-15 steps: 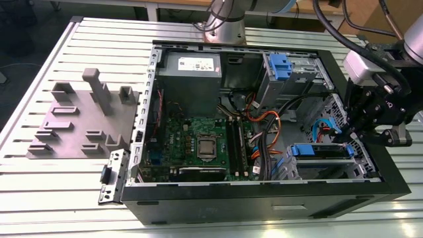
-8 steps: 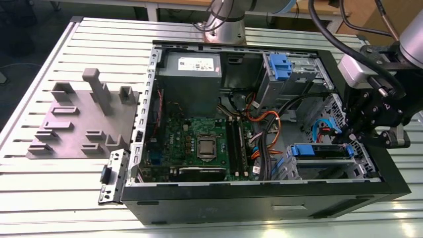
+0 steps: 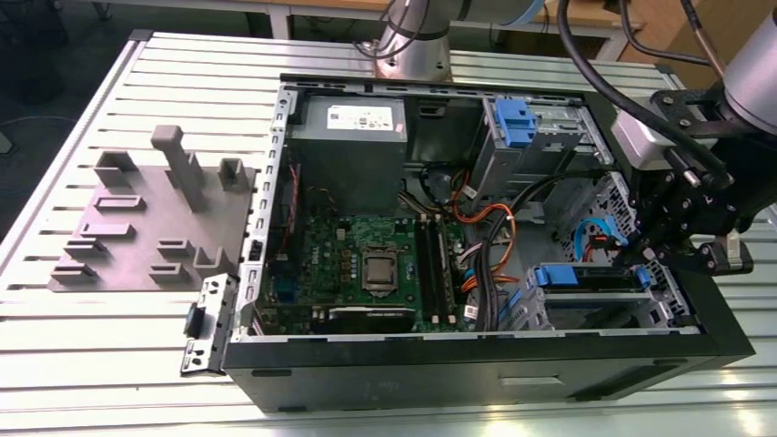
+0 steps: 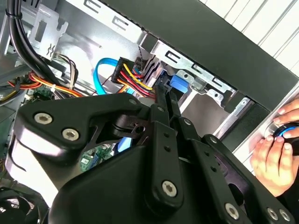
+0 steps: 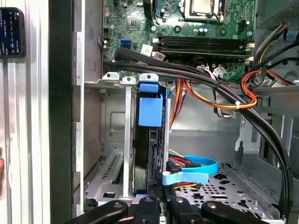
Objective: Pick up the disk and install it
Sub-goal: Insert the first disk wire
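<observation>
My end effector [image 4: 163, 100] fills the near field in the second wrist view, its black fingers [image 4: 161, 112] drawn close together at the blue end of the disk [image 4: 177, 84], though I cannot tell whether they actually grip it. In the first wrist view the disk [image 5: 149, 140] stands on edge in the drive bay [image 5: 127, 154] just beyond the end effector [image 5: 159, 201], blue carrier tab up, with a blue cable [image 5: 198, 168] beside it. In the exterior view the end effector [image 3: 638, 255] hangs over the case [image 3: 486, 364] on the table [image 3: 73, 364], touching the disk [image 3: 589, 276] in its bay; in the second wrist view a hand [image 4: 275, 149] rests outside the case.
</observation>
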